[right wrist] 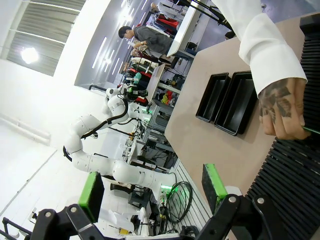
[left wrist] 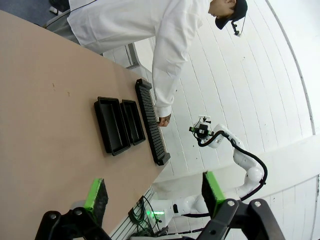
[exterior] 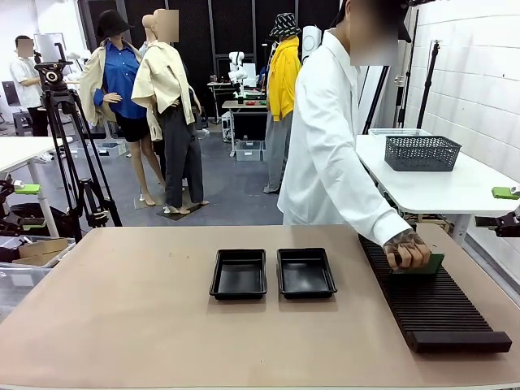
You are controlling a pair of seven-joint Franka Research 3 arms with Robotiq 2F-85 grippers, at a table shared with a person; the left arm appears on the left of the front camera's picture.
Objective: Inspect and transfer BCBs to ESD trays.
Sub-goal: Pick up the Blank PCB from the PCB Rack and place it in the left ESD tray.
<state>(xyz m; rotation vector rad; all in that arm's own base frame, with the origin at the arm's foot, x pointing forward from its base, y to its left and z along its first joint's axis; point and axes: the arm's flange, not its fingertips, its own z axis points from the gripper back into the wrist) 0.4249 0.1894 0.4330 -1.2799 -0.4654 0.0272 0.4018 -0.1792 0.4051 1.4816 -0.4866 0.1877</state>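
ESD trays (exterior: 238, 274) side by side, empty — awaiting boards | BCB (exterior: 434, 262) in person's hand (exterior: 406, 249) at rack (exterior: 439, 313), likely for inspection | left hand (left wrist: 154, 192), right hand (right wrist: 152, 190) spread, empty

esd trays (exterior: 238, 294): glossy black plastic, smooth, light glare on floors. table top (exterior: 122, 317): matt tan, smooth. slotted rack (exterior: 443, 313): matt black, ribbed, plastic-looking. person's sleeve (exterior: 349, 195): white cloth, matt, creased. mesh basket (exterior: 422, 153): dark plastic.
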